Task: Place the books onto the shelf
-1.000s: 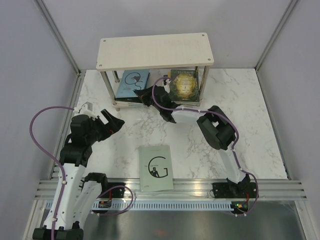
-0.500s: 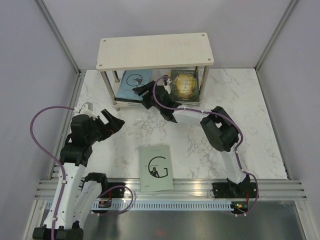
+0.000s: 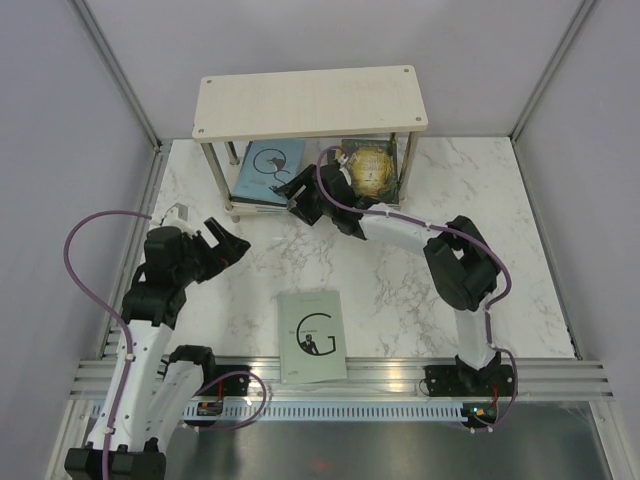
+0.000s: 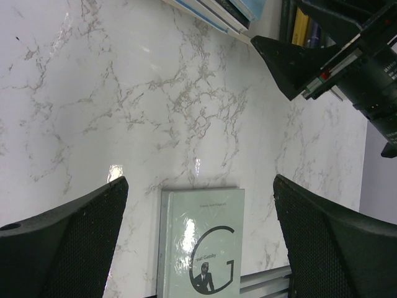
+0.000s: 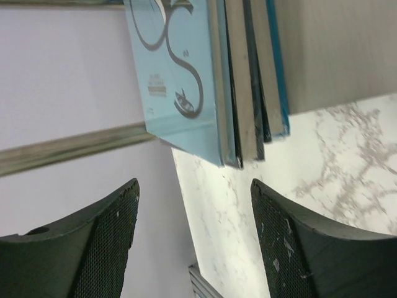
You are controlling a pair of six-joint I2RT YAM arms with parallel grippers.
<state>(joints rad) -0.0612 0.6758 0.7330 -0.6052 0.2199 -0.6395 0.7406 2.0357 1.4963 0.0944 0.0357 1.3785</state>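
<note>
Both grippers are open and empty; one grey book (image 3: 312, 335) lies on the table (image 3: 420, 290).

The right gripper (image 3: 297, 194) reaches to the lower board of the shelf (image 3: 310, 100), and its jaws stand apart with nothing between them, just in front of a stack of thin books. The pale blue book (image 5: 180, 74) with the black cat lies on top of this stack, on the left part of the lower board. A dark book (image 3: 370, 168) with a gold picture is on the right part of the same board. The left gripper (image 3: 232, 240) hangs over the table at the left, jaws wide apart, holding nothing. The grey book lies flat near the front edge, well apart from the shelf.
</note>
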